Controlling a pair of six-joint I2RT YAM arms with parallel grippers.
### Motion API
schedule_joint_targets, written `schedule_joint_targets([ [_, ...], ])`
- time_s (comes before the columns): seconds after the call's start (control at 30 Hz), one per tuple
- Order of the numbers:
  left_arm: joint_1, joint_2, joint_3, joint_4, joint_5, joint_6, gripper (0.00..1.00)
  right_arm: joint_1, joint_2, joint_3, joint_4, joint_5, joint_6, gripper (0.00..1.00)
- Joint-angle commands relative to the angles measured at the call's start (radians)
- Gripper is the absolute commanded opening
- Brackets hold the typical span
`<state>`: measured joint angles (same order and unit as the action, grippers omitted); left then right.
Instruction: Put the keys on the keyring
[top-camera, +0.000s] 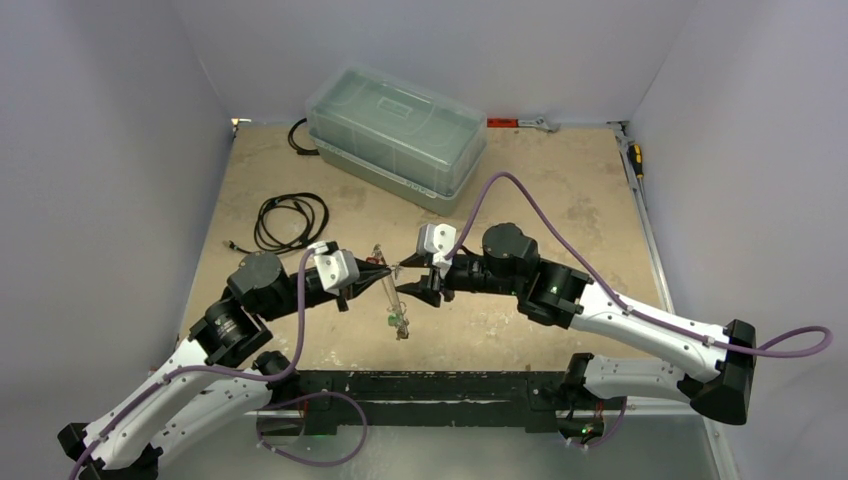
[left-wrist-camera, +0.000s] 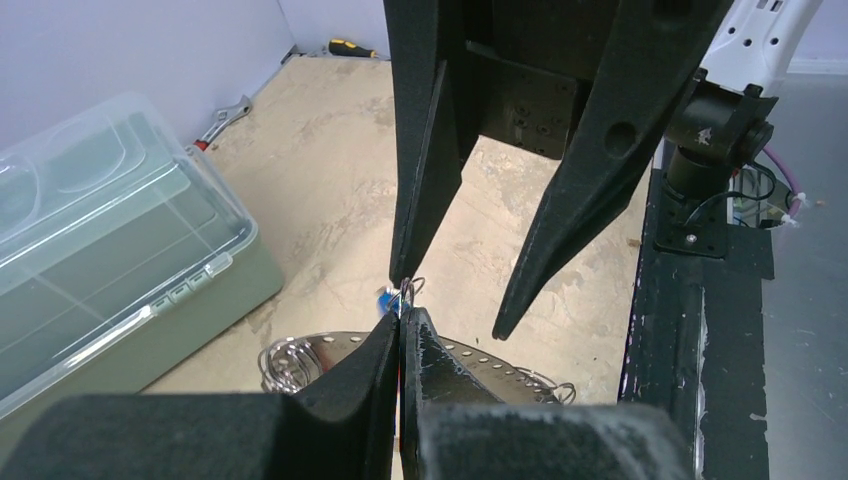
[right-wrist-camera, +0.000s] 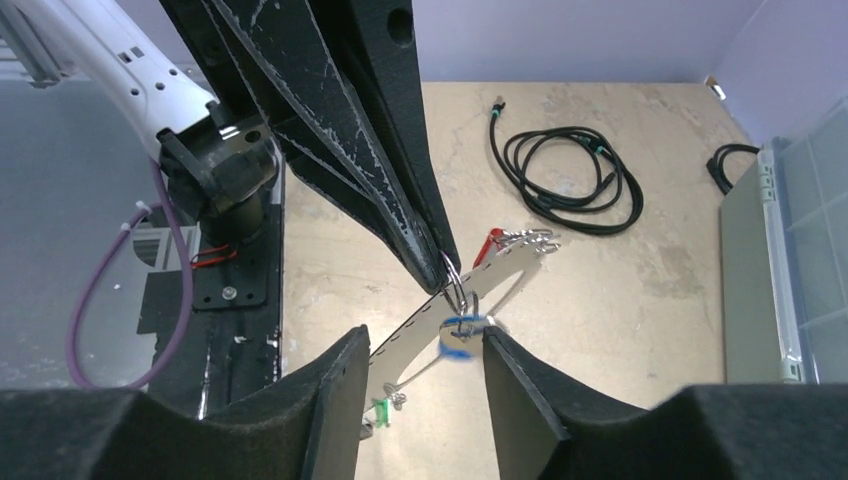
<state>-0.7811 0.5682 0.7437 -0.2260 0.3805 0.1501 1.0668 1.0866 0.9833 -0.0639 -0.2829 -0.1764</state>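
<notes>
Step in hand: hooking the blue key (right-wrist-camera: 460, 338) onto the keyring (right-wrist-camera: 505, 268). The keyring looks lifted off the table (top-camera: 560, 200), up on its edge, btw the two grippers. The L gripper (left-wrist-camera: 401, 320) is pinched tight on a thin wire loop (right-wrist-camera: 455, 285) right at the keyring's rim. The blue key sits just under that loop, against the keyring. Can't tell if the loop is already thru a rim hole or only beside it. The R gripper (right-wrist-camera: 425, 335) is spread wide & holds nothing, w/ both fingers on the R side of the keyring, near the blue key.

A red key (right-wrist-camera: 490, 240) hangs at the keyring's far end, next to some small rings. A green key (right-wrist-camera: 380, 405) hangs at its near, low end. So I think some keys are on already.

Next move, my guess: the R gripper should close on the keyring's flat sides to hold it firm, so the loop can be worked round thru a hole. That needs small, slow moves, as the loop is thin & could slip out.

Room: both grippers' tips are v. close at the keyring's rim, so a bump there is the main risk. The coiled black cable (right-wrist-camera: 565, 180) lies well off to the keyring's L side. The clear plastic box (top-camera: 395, 135) is well behind it. The black base rail (top-camera: 430, 385) is on its near side, not close.
</notes>
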Motion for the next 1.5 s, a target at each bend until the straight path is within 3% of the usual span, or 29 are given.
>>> schedule_joint_targets([
  [0.0, 0.002, -0.019, 0.015, 0.091, -0.004, 0.003, 0.0, -0.001, -0.005, -0.023, 0.031, 0.013, 0.005, 0.51],
  [0.93, 0.001, -0.024, 0.013, 0.093, -0.002, 0.0, 0.0, -0.001, -0.054, -0.045, 0.156, 0.076, -0.046, 0.26],
  [1.47, 0.002, -0.015, 0.011, 0.091, -0.009, -0.001, 0.0, -0.001, -0.035, -0.026, 0.155, 0.014, -0.051, 0.24],
])
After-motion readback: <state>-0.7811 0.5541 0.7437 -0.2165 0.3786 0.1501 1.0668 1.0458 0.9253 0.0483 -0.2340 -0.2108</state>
